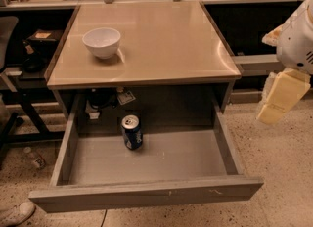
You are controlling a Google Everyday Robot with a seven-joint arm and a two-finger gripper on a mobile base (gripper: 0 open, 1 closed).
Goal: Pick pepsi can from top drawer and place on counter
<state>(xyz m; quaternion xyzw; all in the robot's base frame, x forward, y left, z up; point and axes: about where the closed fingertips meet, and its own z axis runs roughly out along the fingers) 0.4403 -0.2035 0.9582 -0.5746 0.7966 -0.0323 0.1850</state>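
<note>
Blue pepsi can (132, 131) upright in top drawer (171, 161), just below tabletop (166, 45) front edge, left of middle. Off beyond front right corner, tool (279, 98), well apart; can down and leftward from it. Open or closed: open.

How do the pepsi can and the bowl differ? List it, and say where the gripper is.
Colour: the pepsi can is dark blue with a silver top; the bowl is white.
Shape: the can is narrow and tall, the bowl wide and open.
Place: the can stands in the open drawer, the bowl on the counter.
Both are upright. The gripper hangs off to the right of the counter, away from both.
</note>
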